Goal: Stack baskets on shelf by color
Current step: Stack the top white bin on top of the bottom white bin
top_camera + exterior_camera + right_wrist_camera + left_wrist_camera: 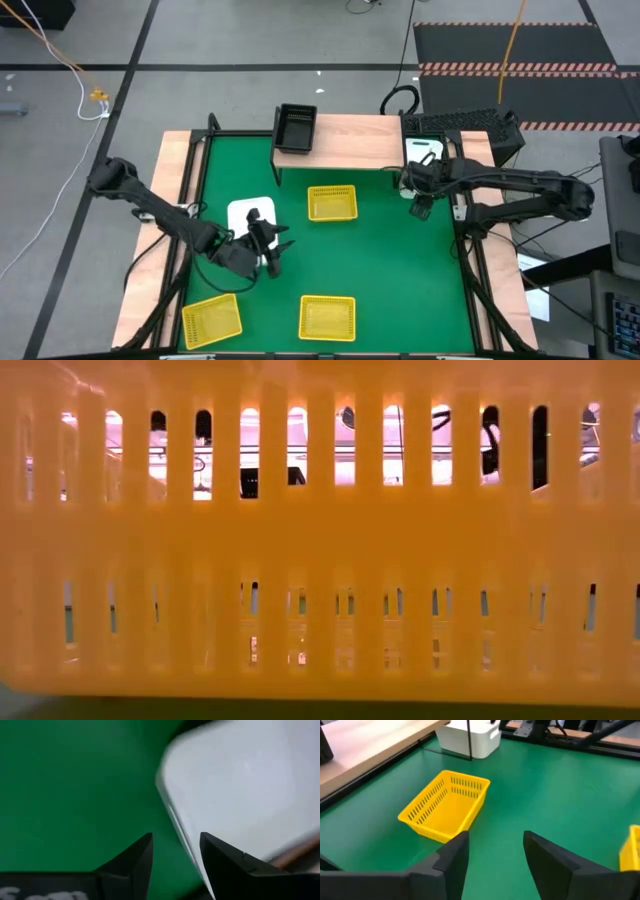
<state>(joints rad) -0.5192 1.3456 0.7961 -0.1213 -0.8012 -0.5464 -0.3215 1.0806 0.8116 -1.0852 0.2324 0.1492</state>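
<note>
On the green counter [400, 280], left pincer [268, 252] released beside a white basket [243, 213], nothing held. Right pincer [420, 210] spread, empty, above another white basket [422, 150] beside the shelf [350, 140]. Yellow baskets [332, 203] unsorted.

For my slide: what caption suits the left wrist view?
Open left gripper above green table, facing yellow mesh plastic basket.

arms: dark, jointed | fingers [452, 862]: black, wedge-shaped | white lettering, possibly
</note>
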